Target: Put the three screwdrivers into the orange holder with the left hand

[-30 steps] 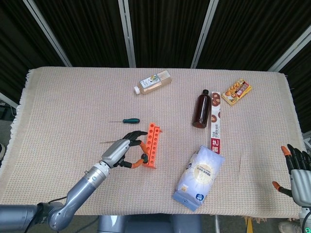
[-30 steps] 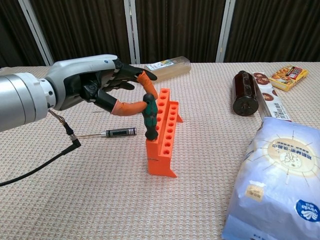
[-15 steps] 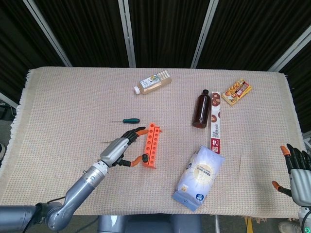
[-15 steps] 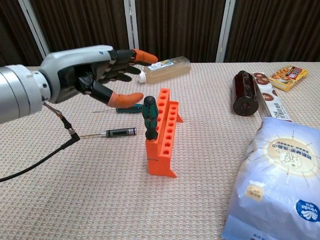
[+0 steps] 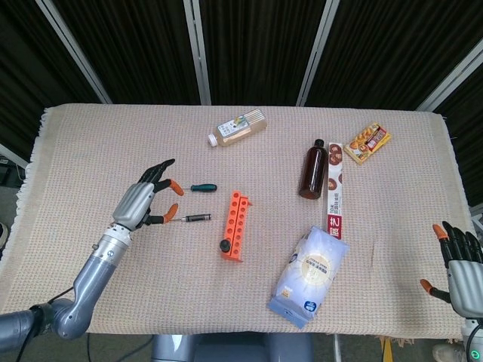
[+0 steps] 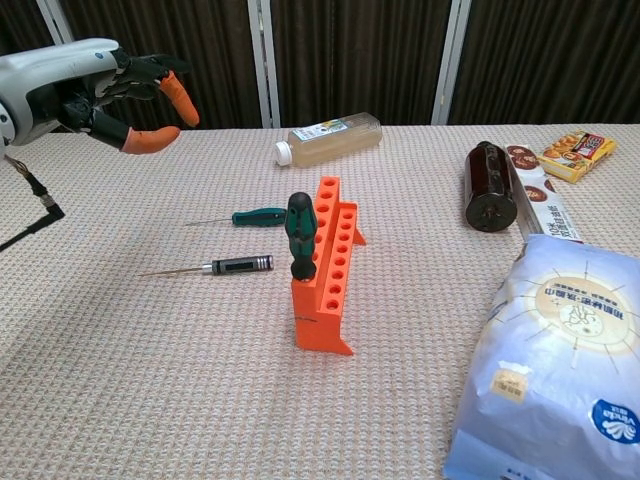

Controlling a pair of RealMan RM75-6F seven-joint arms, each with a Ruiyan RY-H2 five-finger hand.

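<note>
Left hand has pulled back from holder, fingers spread, empty. One driver seated; black driver is thin, could roll or slip when pinched.

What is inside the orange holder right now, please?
One green-handled screwdriver stands upright in a hole at the holder's near end. Its shaft is hidden inside. The other holes look empty.

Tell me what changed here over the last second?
The left hand let go of the green-handled screwdriver, leaving it upright in the orange holder, then drew back to the left, open. The black-handled screwdriver, small green screwdriver and right hand stayed put.
</note>
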